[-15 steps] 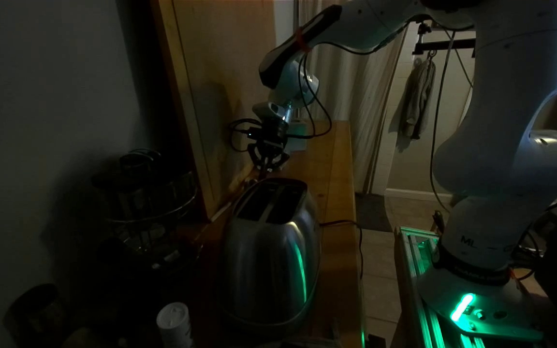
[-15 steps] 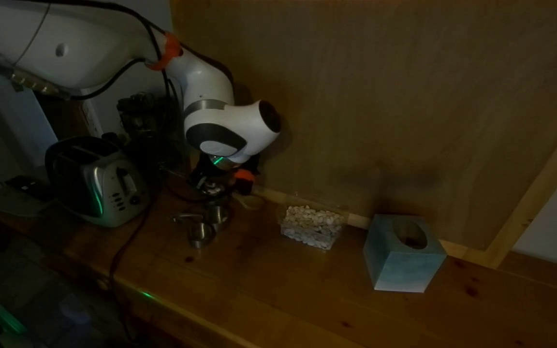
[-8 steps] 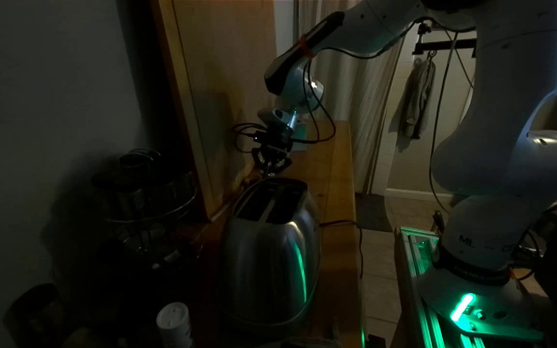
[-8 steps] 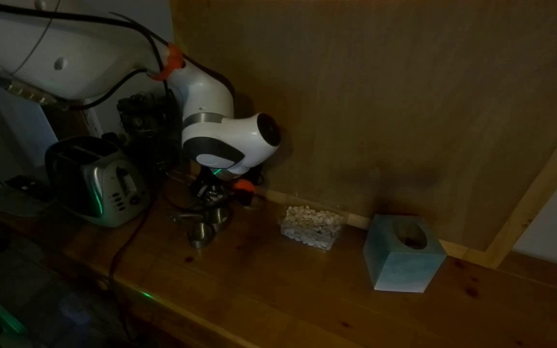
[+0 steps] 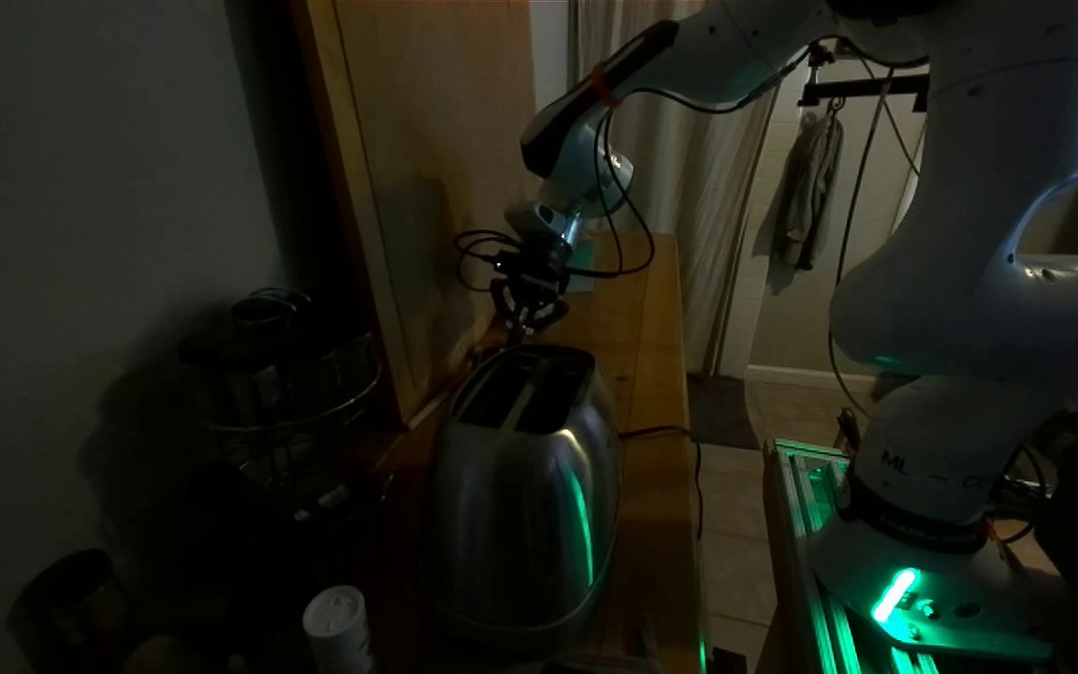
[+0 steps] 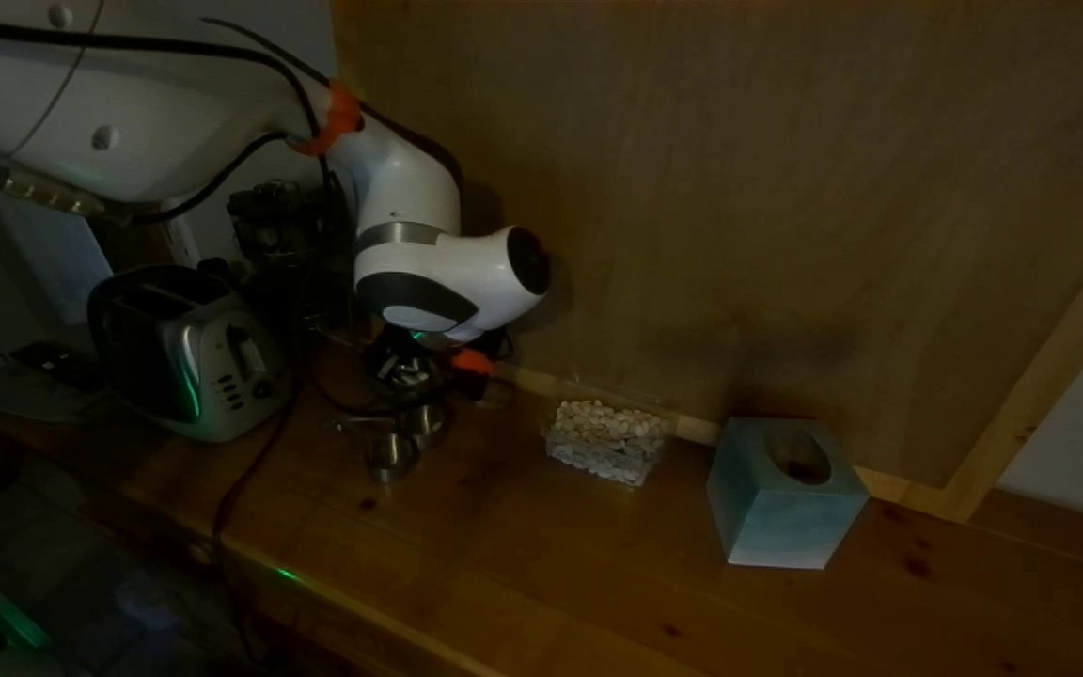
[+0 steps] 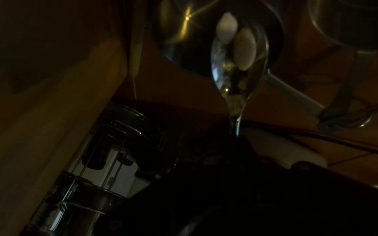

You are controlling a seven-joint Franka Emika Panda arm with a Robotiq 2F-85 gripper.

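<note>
My gripper (image 7: pixel 233 144) is very dark in the wrist view, with its fingers shut on the handle of a metal spoon (image 7: pixel 221 77). Two pale pieces lie in the spoon's bowl. The bowl overlaps a shiny metal cup (image 7: pixel 179 49) in that view; I cannot tell the height between them. A second metal cup (image 7: pixel 349 28) is to the right, and the cups' handles meet. In an exterior view my gripper (image 6: pixel 405 371) is just behind the two small cups (image 6: pixel 391 458). In an exterior view the gripper (image 5: pixel 522 318) is beyond the toaster (image 5: pixel 525 515), and the spoon barely shows.
A clear box of pale pieces (image 6: pixel 605 440) stands by the wooden panel (image 6: pixel 739 235), beside a blue tissue box (image 6: pixel 786 517). The toaster (image 6: pixel 222 376) has a cord running over the counter edge. A wire rack with jars (image 5: pixel 286 374) and a white container (image 5: pixel 337 622) stand near the wall.
The arm has shifted a little in both exterior views, with the gripper at about the same height. The other things have not moved.
</note>
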